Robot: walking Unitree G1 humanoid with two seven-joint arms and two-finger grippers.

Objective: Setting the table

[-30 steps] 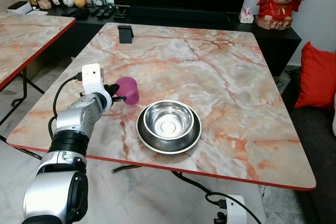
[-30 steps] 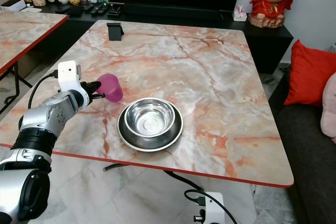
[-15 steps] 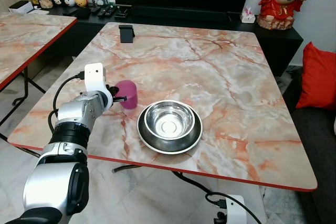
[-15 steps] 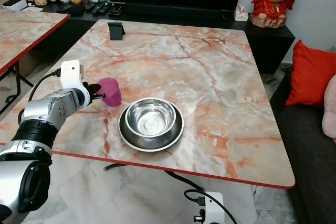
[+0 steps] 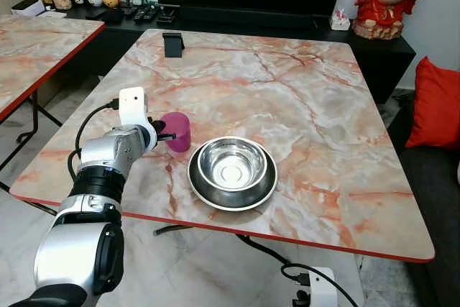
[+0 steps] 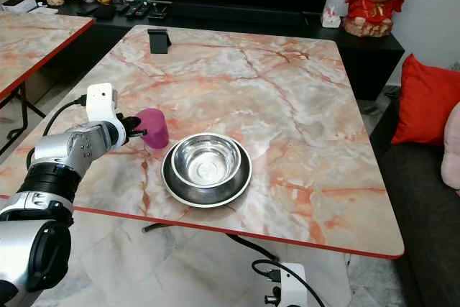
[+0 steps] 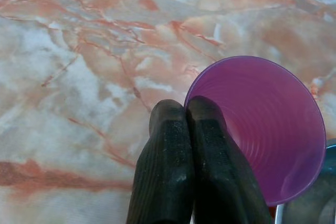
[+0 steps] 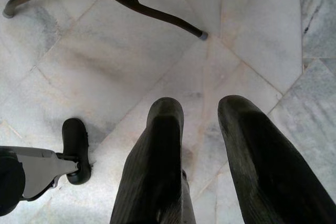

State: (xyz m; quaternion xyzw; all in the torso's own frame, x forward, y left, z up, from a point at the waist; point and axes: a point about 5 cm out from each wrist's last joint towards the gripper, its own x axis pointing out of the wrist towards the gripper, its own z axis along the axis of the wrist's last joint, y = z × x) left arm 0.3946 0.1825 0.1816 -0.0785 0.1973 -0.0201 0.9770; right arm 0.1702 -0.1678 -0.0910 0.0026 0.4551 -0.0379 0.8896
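Marble table (image 5: 302, 98) bears steel bowl (image 5: 231, 171); left hand (image 5: 164, 135) pinches purple cup (image 5: 177, 131).

1. Big marble-look table (image 5: 302, 98) with pinkish-orange veins and a thin red edge.
2. Second table (image 5: 36, 48) of the same kind, off to the left.
3. Pale grey marble floor tiles (image 8: 105, 51), with black metal table legs (image 8: 142, 3) standing on them.
4. Low black TV cabinet (image 5: 237, 23) along the far wall.
5. Red cushion (image 5: 436, 102) on a dark sofa at the right.
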